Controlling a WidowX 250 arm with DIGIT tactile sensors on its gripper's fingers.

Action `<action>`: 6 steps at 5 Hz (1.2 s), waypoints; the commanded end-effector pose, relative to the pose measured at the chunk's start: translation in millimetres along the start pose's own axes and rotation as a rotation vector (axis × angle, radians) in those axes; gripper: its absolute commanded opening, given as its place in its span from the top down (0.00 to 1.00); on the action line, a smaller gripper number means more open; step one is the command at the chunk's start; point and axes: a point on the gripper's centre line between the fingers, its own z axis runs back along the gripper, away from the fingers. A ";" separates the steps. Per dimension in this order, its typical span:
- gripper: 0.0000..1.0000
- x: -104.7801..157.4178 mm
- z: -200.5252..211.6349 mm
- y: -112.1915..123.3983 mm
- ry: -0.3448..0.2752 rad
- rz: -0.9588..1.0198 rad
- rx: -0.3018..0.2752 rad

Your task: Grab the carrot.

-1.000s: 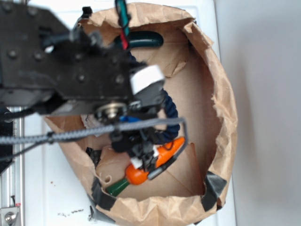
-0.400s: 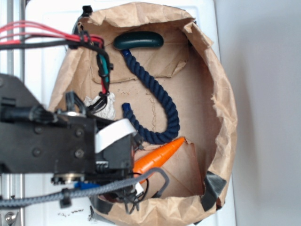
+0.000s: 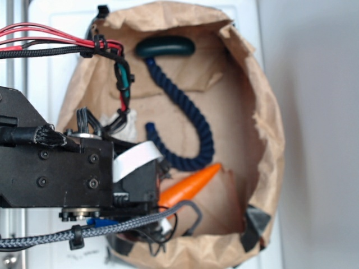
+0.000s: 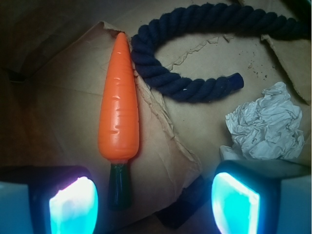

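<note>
Overhead and wrist views of a crumpled brown paper bag (image 3: 263,129), opened flat like a tray on a white counter (image 3: 61,61). Inside: an orange toy carrot (image 4: 119,105) lying flat on the paper floor near the middle of the bag's near end, a navy blue rope (image 4: 195,87) curled in a hook just beside its tip, a dark green oblong piece (image 3: 165,47) at the far end, and a wad of crumpled white paper (image 4: 268,124). Black robot arm filling the left of the overhead view, covering the carrot's stem end there.

From the wrist camera: claw (image 4: 151,200) spread wide, nothing between the two glowing fingertips (image 4: 73,204), both hovering above the bag floor. Carrot's long axis running straight away from the claw, pointed tip far, dark green stem (image 4: 119,185) nearest. Stem end just beside the left finger, inside the gap but hard against that side; thick orange body ahead of the fingers rather than between them. Carrot not yet gripped, apparently untouched, though height above it hard to judge from these angles.

Likely needs for the coming move: a short reach forward along the carrot's length, a slight shift left to centre it in the gap, then descent and closing across the thick part. Rope close to the tip only, well clear of the stem end
</note>
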 end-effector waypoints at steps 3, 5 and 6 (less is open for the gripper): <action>0.00 20.0 -15.4 -6.2 -0.151 0.042 -0.022; 0.00 38.4 -35.5 -14.0 -0.133 0.077 -0.053; 0.00 38.5 -47.7 -24.3 -0.121 0.080 -0.019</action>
